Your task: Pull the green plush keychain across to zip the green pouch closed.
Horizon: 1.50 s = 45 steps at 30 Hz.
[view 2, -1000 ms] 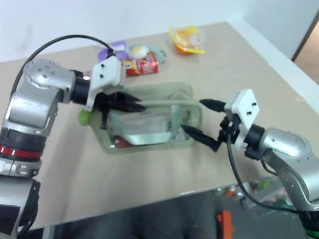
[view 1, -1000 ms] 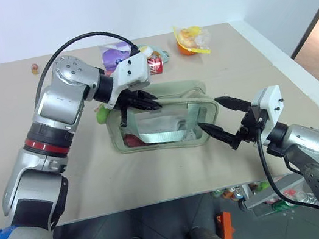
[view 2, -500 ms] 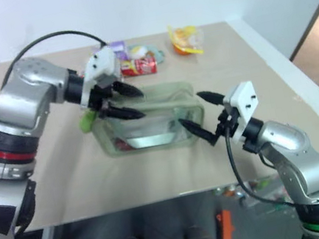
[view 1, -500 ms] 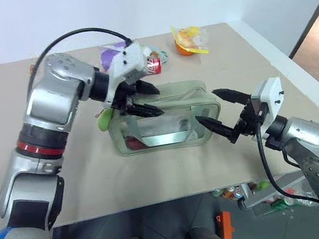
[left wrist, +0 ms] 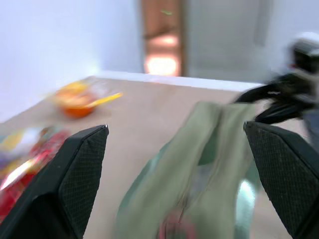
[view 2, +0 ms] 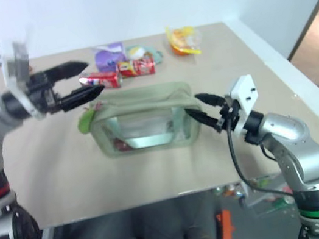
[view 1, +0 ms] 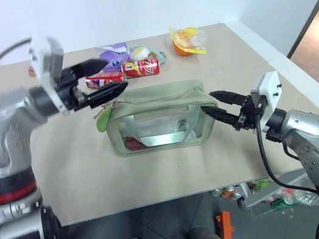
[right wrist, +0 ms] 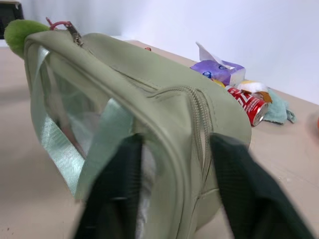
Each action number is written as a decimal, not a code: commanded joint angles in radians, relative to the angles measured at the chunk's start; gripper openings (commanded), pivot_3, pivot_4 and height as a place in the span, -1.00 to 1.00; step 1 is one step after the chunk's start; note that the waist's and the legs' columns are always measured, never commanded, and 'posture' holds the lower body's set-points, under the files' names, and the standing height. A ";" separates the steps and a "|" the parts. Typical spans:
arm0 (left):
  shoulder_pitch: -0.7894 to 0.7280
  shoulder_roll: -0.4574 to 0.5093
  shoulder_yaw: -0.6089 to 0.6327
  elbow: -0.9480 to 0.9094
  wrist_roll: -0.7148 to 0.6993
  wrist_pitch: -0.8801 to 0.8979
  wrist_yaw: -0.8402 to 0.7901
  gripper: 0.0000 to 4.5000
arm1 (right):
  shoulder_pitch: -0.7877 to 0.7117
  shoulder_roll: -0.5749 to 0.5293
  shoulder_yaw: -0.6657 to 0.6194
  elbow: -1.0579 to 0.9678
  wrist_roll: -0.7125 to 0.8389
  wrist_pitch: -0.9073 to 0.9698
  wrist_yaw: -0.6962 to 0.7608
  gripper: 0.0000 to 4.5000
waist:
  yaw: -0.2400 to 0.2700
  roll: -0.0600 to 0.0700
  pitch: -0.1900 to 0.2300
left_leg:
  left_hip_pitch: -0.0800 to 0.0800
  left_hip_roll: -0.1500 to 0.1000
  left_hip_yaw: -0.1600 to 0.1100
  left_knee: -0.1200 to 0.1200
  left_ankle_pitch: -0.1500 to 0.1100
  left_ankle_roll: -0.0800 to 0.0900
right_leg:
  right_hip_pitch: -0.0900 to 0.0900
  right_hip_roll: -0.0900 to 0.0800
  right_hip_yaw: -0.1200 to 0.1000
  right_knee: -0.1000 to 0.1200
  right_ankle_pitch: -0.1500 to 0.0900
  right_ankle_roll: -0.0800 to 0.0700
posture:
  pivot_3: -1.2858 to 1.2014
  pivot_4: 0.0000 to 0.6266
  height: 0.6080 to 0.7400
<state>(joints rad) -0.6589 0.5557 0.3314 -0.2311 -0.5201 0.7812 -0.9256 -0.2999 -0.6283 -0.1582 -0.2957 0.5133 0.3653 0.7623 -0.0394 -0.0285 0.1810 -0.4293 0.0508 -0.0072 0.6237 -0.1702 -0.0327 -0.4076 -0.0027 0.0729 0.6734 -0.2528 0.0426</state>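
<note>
With the right end effector (view 1: 211, 102) clamped on the pouch's (view 1: 159, 116) end and the keychain (view 1: 103, 118) hanging free at the opposite end, the open left end effector (view 1: 108, 76) must descend to regrasp it.

One green pouch (view 1: 158, 118) lies on the surface (view 1: 83, 176), with one green plush keychain (view 1: 103, 119) at its end. Two red cans sit behind it, one (view 1: 106, 78) beside the other (view 1: 142, 67). There is one purple packet (view 1: 114, 54), one orange bowl with a yellow plastic packet, and one pale teal cloth (right wrist: 277, 110)
</note>
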 commanded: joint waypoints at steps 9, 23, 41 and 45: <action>0.461 -0.075 0.168 -0.348 -0.132 -0.024 0.261 1.00 | -0.059 -0.033 -0.004 0.018 0.008 -0.023 0.085 -0.97 | 0.000 -0.001 0.000 | 0.005 0.000 0.001 0.000 0.002 0.000 | 0.004 0.000 0.001 0.001 0.001 -0.001 | 0.03 -0.52 1.00; 0.368 -0.028 0.054 -0.174 -0.217 -0.074 0.248 0.52 | -0.065 -0.035 -0.011 0.009 -0.013 -0.020 0.084 -1.00 | -0.003 -0.001 0.000 | 0.005 0.000 0.002 -0.002 0.004 0.000 | 0.002 0.000 0.001 0.000 0.003 -0.002 | 0.03 -0.52 1.00; 0.279 0.037 0.022 -0.102 -0.288 -0.065 0.262 -0.97 | -0.039 -0.046 -0.018 -0.013 -0.014 -0.018 0.054 -1.00 | -0.005 -0.001 0.000 | 0.005 0.000 0.002 -0.004 0.004 0.000 | 0.002 0.000 0.001 0.000 0.002 -0.002 | 0.03 -0.52 1.00; 0.137 0.052 0.014 -0.097 -0.296 -0.076 0.271 -0.97 | -0.034 -0.048 -0.019 -0.019 -0.012 -0.013 0.050 -1.00 | -0.003 -0.002 0.000 | 0.005 0.000 0.001 -0.004 0.004 0.000 | 0.002 0.000 0.001 0.000 0.002 -0.002 | 0.03 -0.52 1.00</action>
<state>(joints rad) -0.4422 0.5779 0.3421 -0.3115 -0.8040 0.7384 -0.6581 -0.3275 -0.6613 -0.1454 -0.2744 0.4944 0.3560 0.8206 -0.0425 -0.0301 0.1815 -0.4249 0.0504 -0.0062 0.6202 -0.1664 -0.0327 -0.4060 -0.0022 0.0733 0.6737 -0.2509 0.0406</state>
